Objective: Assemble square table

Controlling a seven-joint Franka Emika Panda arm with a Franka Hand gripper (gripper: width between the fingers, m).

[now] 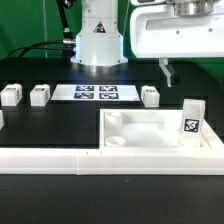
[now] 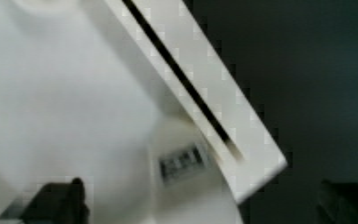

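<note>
Backdrop: a green backdrop (image 1: 22, 25) is seen behind the work area, at both edges of the exterior view.
Table: a black table (image 1: 40, 205) is spread across the foreground.
Light: even brightness; only faint shadows are cast.

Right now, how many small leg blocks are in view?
4, in the exterior view: far-left leg, second leg beside it, third leg right of the marker board, fourth leg standing at the right. A cut-off white piece at the left edge may be a fifth.

The marker board (image 1: 97, 94) lies flat on the black tabletop (image 1: 40, 195), off to the exterior view's left of my pincer (image 1: 168, 74); the long white L-shaped rail (image 1: 45, 156) lies nearer the camera, well apart from it; a green backdrop (image 1: 20, 30) stands beyond it.
</note>
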